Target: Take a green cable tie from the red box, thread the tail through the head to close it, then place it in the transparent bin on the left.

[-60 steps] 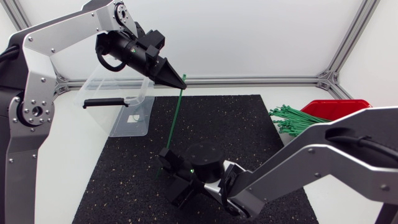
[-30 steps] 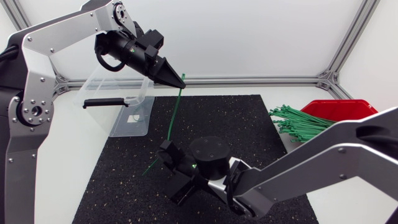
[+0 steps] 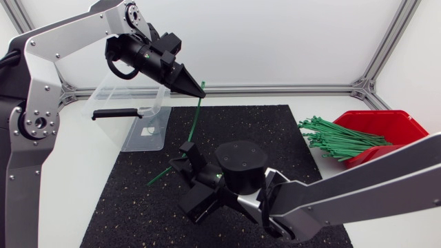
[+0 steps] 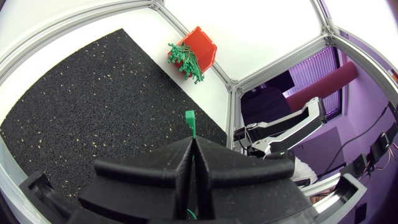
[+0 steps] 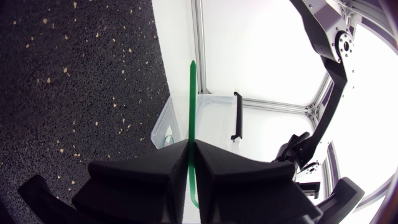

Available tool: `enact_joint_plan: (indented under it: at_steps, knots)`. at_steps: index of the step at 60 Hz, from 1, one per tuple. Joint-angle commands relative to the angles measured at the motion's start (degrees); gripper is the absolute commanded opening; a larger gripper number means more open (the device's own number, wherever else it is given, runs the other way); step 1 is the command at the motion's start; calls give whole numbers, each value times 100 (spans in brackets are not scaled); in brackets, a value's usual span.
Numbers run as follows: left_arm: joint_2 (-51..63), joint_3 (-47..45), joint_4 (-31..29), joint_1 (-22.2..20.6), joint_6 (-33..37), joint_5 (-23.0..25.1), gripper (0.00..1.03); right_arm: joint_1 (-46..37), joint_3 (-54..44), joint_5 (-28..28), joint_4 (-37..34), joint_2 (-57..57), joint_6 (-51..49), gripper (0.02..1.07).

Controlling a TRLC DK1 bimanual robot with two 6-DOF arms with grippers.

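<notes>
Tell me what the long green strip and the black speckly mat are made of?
The thin green cable tie looks like smooth, bendy plastic: it is evenly coloured and bends along its length without snapping. The black speckled mat looks like rough, matte rubber, perhaps pressed crumbs, going by its grainy surface and pale flecks.

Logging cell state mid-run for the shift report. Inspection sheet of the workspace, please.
Surface: white table with a black speckled mat in the middle.
Job's things: green cable tie held above the mat, not yet looped; red box at right, bundle of green ties spilling over its edge; transparent bin at left, with a black handle.
Clutter: nothing seen.
Grippers: left gripper shut on the tie's upper end; right gripper shut on it lower down, the tail sticking out past it.
Cables: black loop at the left arm's wrist.
Surroundings: aluminium frame rail along the far edge.
</notes>
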Motion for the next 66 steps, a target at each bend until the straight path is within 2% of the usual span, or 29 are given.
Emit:
enact_joint_plan:
  at_steps: [1, 17, 66]
  knots:
    - [64, -51, -22, 27, -68, -35, 3, -40, -124, -3, -50, -157, 119, 15]
    - [38, -86, -22, 18, -68, -35, 3, -84, -124, -3, -77, -139, 198, 24]
    - [257, 125, 93, 167, -173, -88, 3, 373, -625, 173, -50, -508, 303, 23]
